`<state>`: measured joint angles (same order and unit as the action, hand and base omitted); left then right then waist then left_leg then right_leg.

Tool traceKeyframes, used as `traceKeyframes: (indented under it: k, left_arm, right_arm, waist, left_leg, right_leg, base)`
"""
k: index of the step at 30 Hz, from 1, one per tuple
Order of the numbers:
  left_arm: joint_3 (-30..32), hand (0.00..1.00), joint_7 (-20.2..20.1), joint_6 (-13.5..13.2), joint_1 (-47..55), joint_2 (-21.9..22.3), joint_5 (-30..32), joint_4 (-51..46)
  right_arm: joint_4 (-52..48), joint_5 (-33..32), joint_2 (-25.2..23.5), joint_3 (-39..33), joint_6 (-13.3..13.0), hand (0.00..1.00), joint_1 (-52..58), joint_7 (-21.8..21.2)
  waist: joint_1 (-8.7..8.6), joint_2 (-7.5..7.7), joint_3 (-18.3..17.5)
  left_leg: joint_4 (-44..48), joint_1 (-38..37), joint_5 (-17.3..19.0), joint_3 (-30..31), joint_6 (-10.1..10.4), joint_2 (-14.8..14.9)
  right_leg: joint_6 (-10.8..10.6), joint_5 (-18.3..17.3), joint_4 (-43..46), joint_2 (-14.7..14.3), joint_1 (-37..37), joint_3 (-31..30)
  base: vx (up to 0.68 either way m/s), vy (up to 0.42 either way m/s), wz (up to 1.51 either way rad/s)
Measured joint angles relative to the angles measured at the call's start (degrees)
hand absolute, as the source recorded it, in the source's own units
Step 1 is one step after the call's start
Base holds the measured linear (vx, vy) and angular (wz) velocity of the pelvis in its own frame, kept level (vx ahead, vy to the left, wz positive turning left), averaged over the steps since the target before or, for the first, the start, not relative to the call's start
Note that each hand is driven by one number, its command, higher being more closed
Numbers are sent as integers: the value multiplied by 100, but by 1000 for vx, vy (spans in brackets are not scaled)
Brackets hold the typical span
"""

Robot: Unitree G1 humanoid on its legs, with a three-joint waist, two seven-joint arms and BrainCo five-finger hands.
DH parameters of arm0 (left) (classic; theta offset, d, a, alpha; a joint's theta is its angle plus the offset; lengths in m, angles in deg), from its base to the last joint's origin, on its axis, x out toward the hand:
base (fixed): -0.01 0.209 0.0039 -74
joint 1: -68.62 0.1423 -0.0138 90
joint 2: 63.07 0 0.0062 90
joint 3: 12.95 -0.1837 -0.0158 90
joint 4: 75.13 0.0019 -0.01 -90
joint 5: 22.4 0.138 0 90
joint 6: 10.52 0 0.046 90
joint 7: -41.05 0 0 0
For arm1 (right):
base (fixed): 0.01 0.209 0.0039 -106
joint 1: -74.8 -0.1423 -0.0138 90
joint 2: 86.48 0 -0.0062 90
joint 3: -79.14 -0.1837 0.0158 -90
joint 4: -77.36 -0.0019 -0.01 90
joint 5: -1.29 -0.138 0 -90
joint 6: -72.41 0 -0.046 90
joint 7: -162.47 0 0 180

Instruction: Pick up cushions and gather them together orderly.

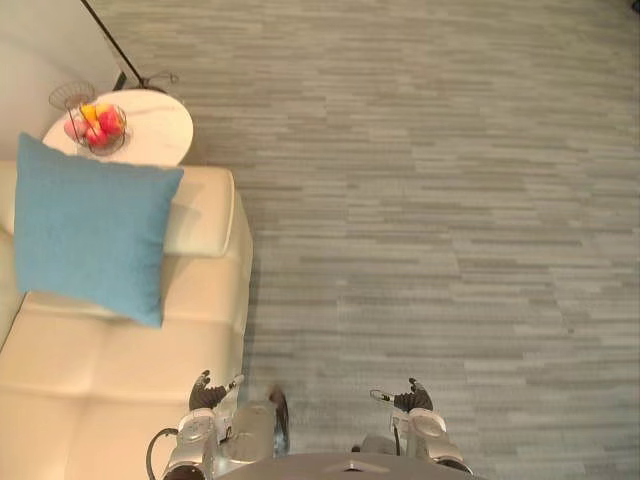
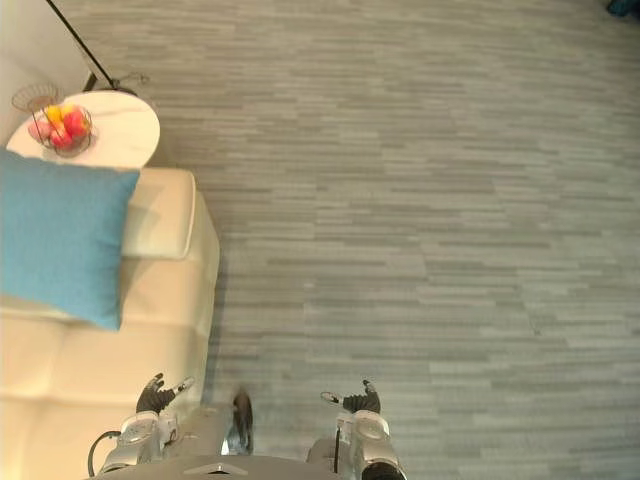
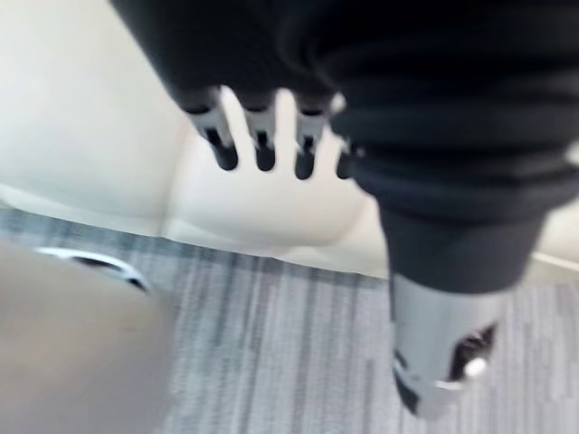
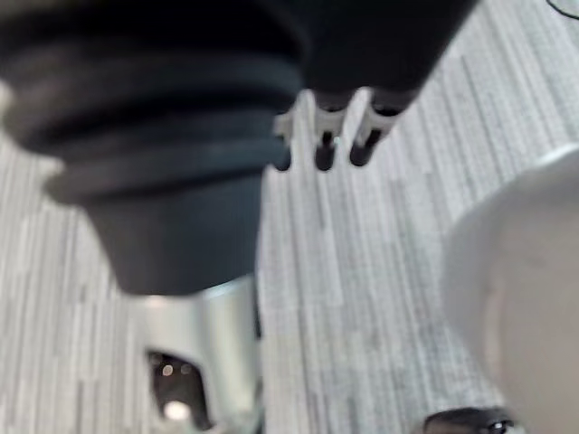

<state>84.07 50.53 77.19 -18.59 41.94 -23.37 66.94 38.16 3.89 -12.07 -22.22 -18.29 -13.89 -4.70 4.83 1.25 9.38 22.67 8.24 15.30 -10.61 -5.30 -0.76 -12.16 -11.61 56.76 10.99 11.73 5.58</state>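
Observation:
A blue square cushion (image 1: 92,235) leans upright on the cream sofa (image 1: 120,370) at the left, against its armrest. My left hand (image 1: 207,393) hangs low at the bottom of the eye views, over the sofa's front edge, fingers (image 3: 262,145) straight and holding nothing. Over the grey floor at the bottom centre, my right hand (image 1: 412,397) is likewise open, with relaxed fingers (image 4: 326,145) and nothing in them. Both hands are far from the cushion.
A round white side table (image 1: 150,130) stands beyond the sofa's armrest with a wire bowl of fruit (image 1: 95,127) on it. A dark lamp pole (image 1: 110,45) slants behind it. Grey striped carpet floor (image 1: 430,200) stretches to the right.

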Motion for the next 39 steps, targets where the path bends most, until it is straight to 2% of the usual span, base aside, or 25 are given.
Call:
traceKeyframes:
  k: [2, 4, 5, 6, 8, 9, 10, 11, 12, 13, 16, 17, 18, 19, 20, 22, 24, 25, 26, 29, 32, 33, 34, 36, 39]
  left_arm:
    - [-30, 0, 7, 16, 38, 14, 1, 21]
    - [-30, 0, 10, 32, 28, 34, 1, 23]
    - [-25, 0, 11, 40, 8, 69, -1, 22]
    - [-23, 0, 11, 40, 8, 75, -1, 21]
    - [-27, 0, 10, 40, 18, 86, 1, 28]
    - [-23, 0, 11, 39, 53, 66, 2, 42]
    - [3, 0, 11, 45, 5, 101, 3, 150]
    - [18, 0, -3, 42, 3, 174, 4, 178]
    - [182, 0, 11, -3, 18, 267, 4, 188]
    - [233, 0, 18, -4, 37, 308, 4, 190]
    - [456, 0, 14, -11, 9, 397, 0, 109]
    - [460, 0, 13, -13, 14, 403, -4, 45]
    - [451, 0, 12, -19, 11, 390, -7, -50]
    - [422, 0, 12, -19, 20, 381, -15, -117]
    - [368, 0, 9, -22, 12, 376, -22, -185]
    - [253, 0, 7, -38, 6, 344, -21, -196]
    - [136, 0, 8, -37, 21, 307, -18, -133]
    - [118, 0, 12, -34, -37, 196, -10, -77]
    - [70, 0, 13, -35, 2, 32, -4, -23]
    - [88, 0, 10, -34, -33, -127, -118, 69]
    - [151, 0, 5, -40, -14, -100, -116, 277]
    - [124, 0, 5, -24, 24, -139, -115, 276]
    - [70, 0, 4, -18, 76, -183, -116, 270]
    - [72, 0, 2, -11, 126, -265, -112, 264]
    - [78, 0, 7, -12, 182, -242, -106, 272]
  right_arm:
    - [-63, -2, 38, -17, -30, 0, 57, -14]
    - [-49, -1, 65, -27, -35, 0, 58, -14]
    - [-46, -2, 76, -33, -34, 0, 70, -16]
    - [-49, -2, 78, -37, -34, 0, 70, -17]
    - [-51, -30, 76, -80, -35, 0, 74, -18]
    - [-33, -60, 72, -83, -37, 0, 76, -25]
    - [-16, -49, 111, -139, -28, 0, 51, -20]
    - [5, -43, 163, -210, -18, 0, 38, -18]
    - [19, -44, 193, -292, -30, 0, 29, -16]
    - [19, -72, 193, -313, -23, 0, 35, -17]
    - [-2, -62, 196, -200, -17, 0, 82, -18]
    - [-3, -61, 192, -177, -18, 0, 85, -16]
    - [3, -64, 177, -154, -20, 0, 129, -16]
    - [6, -75, 183, -109, -21, 0, 154, -16]
    - [8, -115, 182, -106, -30, 0, 135, -16]
    - [11, -115, 187, -112, -31, 0, 128, -17]
    - [109, -115, 235, -128, -30, 0, 132, -17]
    - [270, -117, 192, -134, 7, 0, 71, -19]
    - [309, -117, 95, -118, 11, 0, 36, -18]
    - [502, -107, 71, -117, 45, 0, -147, -20]
    - [647, -82, 117, -105, 43, 0, -163, -26]
    - [643, -42, 75, -102, 49, 0, -100, -33]
    - [622, -35, 58, -99, 33, 0, -17, -47]
    - [627, -3, 85, -57, 36, 0, 34, -110]
    - [588, -11, 77, -53, -75, 0, 75, -191]
  waist:
    - [-47, -28, 12]
    - [-63, -70, 39]
    - [-124, -101, 57]
    - [-147, -105, 55]
    - [-255, -122, 28]
    - [-277, -19, 20]
    - [-291, -144, 15]
    - [-233, -260, -14]
    - [-184, -325, -19]
    - [-203, -351, -36]
    - [-212, -395, -29]
    - [-183, -416, -21]
    - [-132, -396, -12]
    - [-102, -381, -14]
    - [-42, -364, -18]
    - [-11, -368, -33]
    - [-26, -443, -70]
    - [8, -286, -70]
    - [38, -91, -97]
    - [129, 31, -99]
    - [93, -35, -128]
    - [37, 16, -131]
    - [-51, 25, -132]
    - [-101, 119, -158]
    - [-225, 94, -150]
  left_leg:
    - [-326, -605, 113, 327, 3, -37]
    - [-626, -1006, 112, 581, 4, 4]
    - [-785, -1282, 116, 828, 9, 79]
    - [-799, -1312, 126, 879, 26, 104]
    - [-811, -1460, 311, 1264, 295, 333]
    - [-806, -1559, 470, 1505, 480, 347]
    - [-788, -1641, 577, 1776, 609, 515]
    - [-777, -1612, 499, 1884, 610, 596]
    - [-703, -1679, 249, 1984, 698, 612]
    - [-564, -1648, 176, 2020, 803, 631]
    - [1623, -618, -241, 1870, 1355, 809]
    - [2192, -331, -220, 1655, 1342, 966]
    - [2855, 109, -114, 1089, 1204, 1215]
    - [2966, 363, -25, 692, 1079, 1309]
    - [2552, 640, 74, 114, 915, 1321]
    - [1605, 829, 20, -354, 827, 1248]
    - [168, 882, -869, -828, 542, 1163]
    - [-42, 804, -964, -980, 472, 948]
    - [-286, 725, -998, -992, 428, 738]
    - [-221, 696, -906, -899, 288, 523]
    - [-554, 157, -759, -746, 232, 294]
    - [-778, -159, -740, -506, 200, 122]
    - [-804, -254, -689, -330, 159, 37]
    - [-883, -495, -590, 12, 88, -54]
    - [-985, -751, -558, 617, 155, 9]
  right_leg:
    - [469, -208, 296, 14, 487, 302]
    - [701, -402, -245, -46, 663, 501]
    - [724, -460, -1068, -211, 789, 415]
    - [723, -457, -1245, -255, 813, 373]
    - [683, -63, -2689, -641, 1032, -204]
    - [602, 691, -3500, -706, 1030, -550]
    - [695, 1055, -3473, -764, 876, -391]
    - [768, 918, -3378, -814, 845, -318]
    - [867, 489, -2983, -755, 838, -184]
    - [936, 348, -2874, -713, 793, -68]
    - [1111, -11, -3059, -637, 190, 501]
    - [1160, -42, -3182, -645, -26, 661]
    - [1211, -76, -3425, -639, -445, 940]
    - [1208, -79, -3640, -612, -716, 1116]
    - [1180, -66, -3886, -510, -999, 1409]
    - [1052, -74, -4061, -407, -1206, 1690]
    - [835, -161, -4158, -387, -1402, 2023]
    - [766, -181, -4184, -252, -1485, 2018]
    - [695, -110, -4428, -196, -1541, 1976]
    - [561, 124, -4714, -120, -1796, 1888]
    - [526, 129, -3335, 218, -1601, 1690]
    - [492, 224, -1994, 543, -1206, 1497]
    - [472, 144, -1280, 631, -933, 1308]
    - [567, -184, -691, 524, -549, 1012]
    - [751, -552, -1479, -144, -104, 463]
  base:
    - [484, -23, 66]
    - [466, -103, 75]
    - [467, -179, 78]
    - [550, -261, 100]
    - [403, -257, 99]
    - [448, -324, 102]
    - [445, -318, 87]
    - [508, -369, 69]
    - [416, -296, 51]
    - [486, -343, 74]
    - [317, -196, 80]
    - [285, -146, 104]
    - [265, -94, 95]
    - [288, -40, 116]
    - [266, -12, 87]
    - [193, 44, 86]
    - [284, 122, 95]
    - [323, 130, 82]
    - [267, 89, 67]
    - [252, 93, 40]
    - [196, 119, 38]
    - [188, 50, 79]
    - [219, 18, 92]
    - [204, -29, 93]
    - [180, -111, 103]
